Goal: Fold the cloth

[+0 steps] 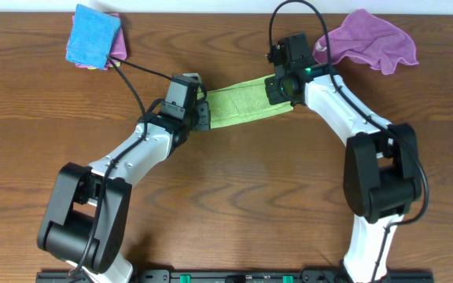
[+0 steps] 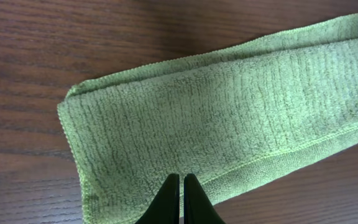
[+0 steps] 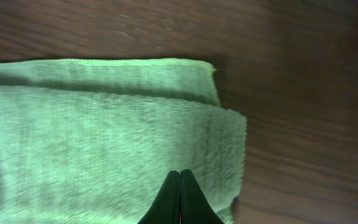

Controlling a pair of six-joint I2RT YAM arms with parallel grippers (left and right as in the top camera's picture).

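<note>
Locate the green terry cloth point(image 1: 246, 102), folded into a long narrow strip, at the middle of the brown wood-grain table point(image 1: 234, 196). Its long axis runs left to right at a slight slant: the left end lies nearer, the right end farther. It lies flat on the table between the two grippers.

Check the left gripper point(image 1: 203, 116) at the cloth's left end. In the left wrist view its jaws are closed, with the fingertips point(image 2: 171, 196) pressed together over the hemmed near edge of the cloth point(image 2: 229, 118). You cannot tell whether any fabric is nipped between them. The short end in this view shows two stacked layers.

Check the right gripper point(image 1: 283, 85) at the right end. In the right wrist view its jaws are likewise closed tip to tip point(image 3: 180, 172) above the cloth point(image 3: 92, 137). Here too you cannot tell whether anything is held. At this end the layers are offset, the far one stepping back from the end.

At the far left lies a blue folded cloth point(image 1: 93, 35) on top of a pink cloth point(image 1: 117, 49). At the far right lies a purple crumpled cloth point(image 1: 368, 41), just beside the right arm.
</note>
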